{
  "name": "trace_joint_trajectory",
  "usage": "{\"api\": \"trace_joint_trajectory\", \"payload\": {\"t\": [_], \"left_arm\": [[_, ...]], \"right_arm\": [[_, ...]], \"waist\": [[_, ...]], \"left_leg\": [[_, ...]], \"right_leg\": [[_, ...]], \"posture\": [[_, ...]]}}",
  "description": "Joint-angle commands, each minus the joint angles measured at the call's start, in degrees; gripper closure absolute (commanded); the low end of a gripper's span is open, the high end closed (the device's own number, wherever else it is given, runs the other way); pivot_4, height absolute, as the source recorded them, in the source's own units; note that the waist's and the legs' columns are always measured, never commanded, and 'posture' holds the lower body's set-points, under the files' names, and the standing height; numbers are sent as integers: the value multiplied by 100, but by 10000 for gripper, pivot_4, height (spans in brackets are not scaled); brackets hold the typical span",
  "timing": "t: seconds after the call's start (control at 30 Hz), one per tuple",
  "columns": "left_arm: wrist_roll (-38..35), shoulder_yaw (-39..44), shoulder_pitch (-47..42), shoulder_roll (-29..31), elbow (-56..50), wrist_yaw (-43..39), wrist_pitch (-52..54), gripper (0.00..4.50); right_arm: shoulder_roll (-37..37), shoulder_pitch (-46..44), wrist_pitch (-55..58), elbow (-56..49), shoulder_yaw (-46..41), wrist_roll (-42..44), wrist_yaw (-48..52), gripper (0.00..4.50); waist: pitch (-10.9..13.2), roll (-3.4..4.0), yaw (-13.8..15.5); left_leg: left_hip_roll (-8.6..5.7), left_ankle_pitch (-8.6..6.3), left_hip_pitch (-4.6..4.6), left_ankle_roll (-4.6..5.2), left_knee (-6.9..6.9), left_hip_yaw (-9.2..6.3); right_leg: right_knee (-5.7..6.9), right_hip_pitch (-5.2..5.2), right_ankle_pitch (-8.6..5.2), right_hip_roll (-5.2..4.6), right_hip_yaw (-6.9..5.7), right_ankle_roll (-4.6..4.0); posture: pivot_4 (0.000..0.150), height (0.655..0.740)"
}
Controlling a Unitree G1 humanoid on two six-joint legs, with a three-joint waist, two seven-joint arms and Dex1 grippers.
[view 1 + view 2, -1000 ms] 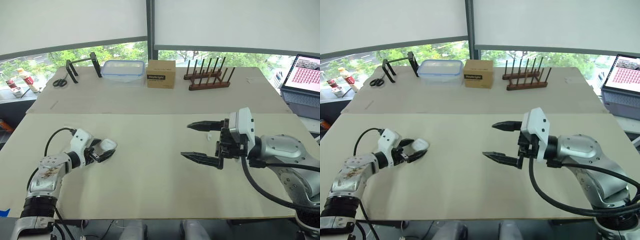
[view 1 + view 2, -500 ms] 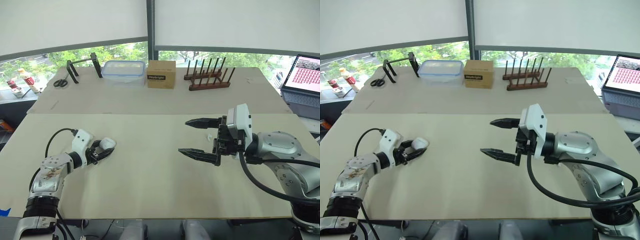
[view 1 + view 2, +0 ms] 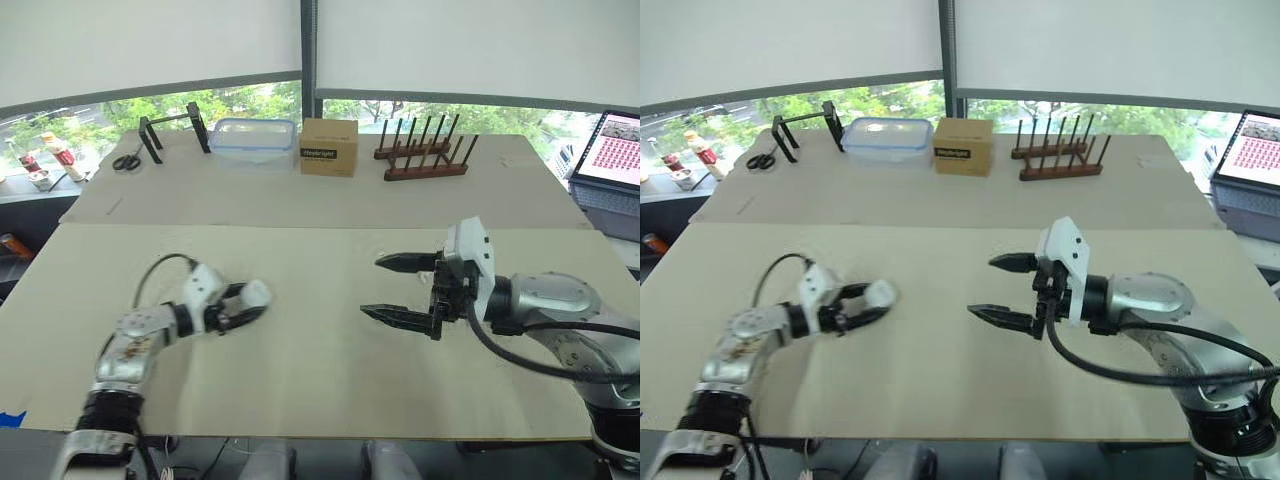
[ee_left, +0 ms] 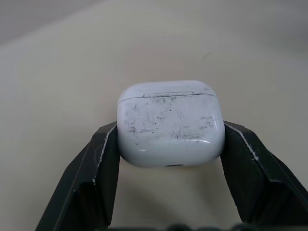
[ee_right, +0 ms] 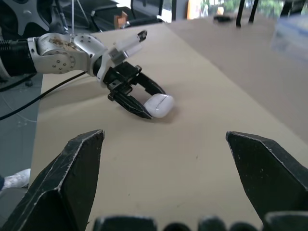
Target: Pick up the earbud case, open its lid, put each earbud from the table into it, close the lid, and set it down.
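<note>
Gripped the white earbud case [image 3: 256, 293] between the left gripper [image 3: 252, 300] fingers over the beige table [image 3: 300, 360], right gripper [image 3: 371, 287] spread wide, well apart from it.

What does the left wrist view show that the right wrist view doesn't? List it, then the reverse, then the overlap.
From the left wrist view: the case's scuffed face and its shut lid seam, with a left finger pressed to each side.
From the right wrist view: the right gripper, open wide and apart from the case, and the left arm reaching in.
In both: the left gripper shut on the case, with the table behind.
</note>
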Motion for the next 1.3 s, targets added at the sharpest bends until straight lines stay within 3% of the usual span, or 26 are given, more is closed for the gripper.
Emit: {"api": "trace_joint_trajectory", "payload": {"t": [0.03, 0.2, 0.43, 0.9, 1.3], "left_arm": [[27, -208, -333, -126, -531, -264, -984, 19569], [129, -498, -509, -371, -542, -380, -1973, 19569], [186, -652, -554, -458, -489, -329, -2637, 19569], [171, -779, -431, -461, -627, -211, -2894, 19569], [117, -884, -413, -488, -657, -197, -2930, 19569]], "right_arm": [[269, -349, 1089, 62, -282, 1087, -751, 0], [752, -633, 1903, 414, -458, 2308, -1774, 0], [898, -727, 2184, 759, -436, 3285, -2591, 0], [1048, -832, 2187, 1158, -40, 3716, -3158, 0], [1108, -835, 2185, 1320, 51, 3836, -3251, 38065]], "waist": [[0, 0, -37], [-2, 3, -119], [-2, 3, -128], [-2, 3, -134], [-2, 3, -135]], "left_leg": [[1, 2, -8, -2, 0, 0], [2, 5, -61, -3, -8, 5], [-5, 7, -73, 2, 4, 5], [-4, 11, -74, 8, 6, 4], [-4, 12, -74, 8, 6, 4]], "right_leg": [[-1, -11, 4, 1, 2, -2], [15, -83, 10, 12, 11, -11], [13, -82, 13, 15, 8, -4], [15, -81, 14, 21, 7, -2], [15, -81, 14, 21, 7, -2]], "posture": [[1500, 7400], [1500, 7400], [1500, 7400], [1500, 7400], [1500, 7400]]}}
